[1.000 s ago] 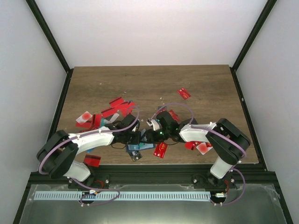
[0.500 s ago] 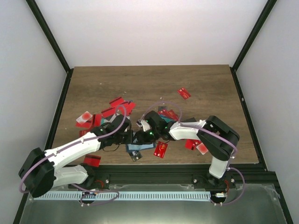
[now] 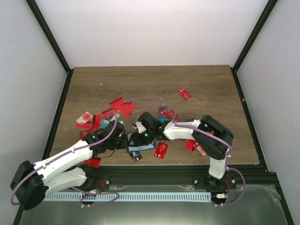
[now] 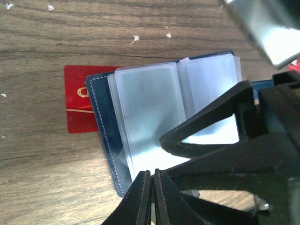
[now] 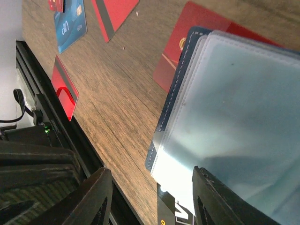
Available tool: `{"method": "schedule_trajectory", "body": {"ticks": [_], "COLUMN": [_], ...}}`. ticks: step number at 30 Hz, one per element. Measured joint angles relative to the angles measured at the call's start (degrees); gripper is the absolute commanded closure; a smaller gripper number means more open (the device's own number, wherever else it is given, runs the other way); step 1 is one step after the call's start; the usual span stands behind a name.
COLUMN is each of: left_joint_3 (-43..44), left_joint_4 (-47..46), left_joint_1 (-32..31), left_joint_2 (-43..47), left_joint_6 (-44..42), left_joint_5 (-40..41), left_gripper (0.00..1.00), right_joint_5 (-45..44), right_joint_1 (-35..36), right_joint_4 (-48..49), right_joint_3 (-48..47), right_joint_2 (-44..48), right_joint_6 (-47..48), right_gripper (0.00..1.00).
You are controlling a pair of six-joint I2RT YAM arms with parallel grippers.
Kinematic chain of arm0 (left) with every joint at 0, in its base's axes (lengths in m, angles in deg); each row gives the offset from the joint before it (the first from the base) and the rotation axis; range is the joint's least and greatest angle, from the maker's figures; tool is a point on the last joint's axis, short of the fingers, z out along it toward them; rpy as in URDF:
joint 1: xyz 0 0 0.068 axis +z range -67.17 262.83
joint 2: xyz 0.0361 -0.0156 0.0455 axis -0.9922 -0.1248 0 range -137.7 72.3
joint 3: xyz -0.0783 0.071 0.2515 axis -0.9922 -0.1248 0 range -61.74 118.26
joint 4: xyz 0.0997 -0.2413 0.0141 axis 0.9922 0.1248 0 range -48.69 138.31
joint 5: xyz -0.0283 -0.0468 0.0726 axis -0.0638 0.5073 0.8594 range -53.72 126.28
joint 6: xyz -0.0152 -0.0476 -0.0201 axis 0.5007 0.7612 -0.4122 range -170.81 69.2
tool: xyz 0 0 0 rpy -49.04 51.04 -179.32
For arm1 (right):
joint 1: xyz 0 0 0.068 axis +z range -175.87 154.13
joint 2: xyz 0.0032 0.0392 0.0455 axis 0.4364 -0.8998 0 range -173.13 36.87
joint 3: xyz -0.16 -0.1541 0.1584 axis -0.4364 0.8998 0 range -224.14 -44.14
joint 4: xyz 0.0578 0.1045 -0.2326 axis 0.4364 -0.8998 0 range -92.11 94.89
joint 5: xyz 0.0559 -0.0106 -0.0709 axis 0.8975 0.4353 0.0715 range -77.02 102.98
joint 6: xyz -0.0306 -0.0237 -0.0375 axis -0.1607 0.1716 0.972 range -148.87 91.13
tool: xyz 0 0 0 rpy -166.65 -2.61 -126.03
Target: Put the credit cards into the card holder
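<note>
Wooden table (image 3: pixel 154 84), card holder (image 4: pixel 140 112) at tips of closed left gripper (image 4: pixel 151 180), beneath half-spread right gripper (image 5: pixel 151 174)

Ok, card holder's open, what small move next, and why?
Probably send the right end effector to the loose red card: the card holder lies open, its clear sleeves look empty, and neither end effector shows a card; the left end effector is shut at its edge.

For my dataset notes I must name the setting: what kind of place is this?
Probably a robot test cell: a wood-grain table boxed in by white panels and a black frame, with two arms bolted at its edge.
</note>
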Motion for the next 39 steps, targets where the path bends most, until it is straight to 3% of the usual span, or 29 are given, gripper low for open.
{"method": "schedule_trajectory", "body": {"ticks": [6,13,17,28,39], "left_joint_3": [-0.09,-0.11,-0.15,0.02,1.07], "left_joint_4": [0.04,-0.22,0.02,-5.46,-6.8], "left_joint_1": [-1.11,-7.61,-11.23,-20.02,-21.62], "left_joint_2": [1.95,2.01,1.11,-8.07,-10.08], "left_joint_6": [0.74,3.41,6.47,12.17,13.46], "left_joint_5": [-2.25,-2.78,-1.27,0.17,1.68], "left_gripper": [0.93,0.92,0.91,0.91,0.91], "right_joint_5": [-6.43,-17.53,-24.41,-31.17,-27.23], "right_joint_1": [-0.02,-0.04,-0.7,-3.96,-4.24], "right_joint_4": [-3.28,-7.43,-11.17,-10.97,-4.76], "right_joint_3": [2.51,13.68,18.95,21.94,22.6], "right_joint_2": [7.98,23.78,28.22,25.09,22.05], "right_joint_6": [1.64,1.77,1.57,3.41,6.36], "right_gripper": [0.5,0.48,0.48,0.51,0.53]}}
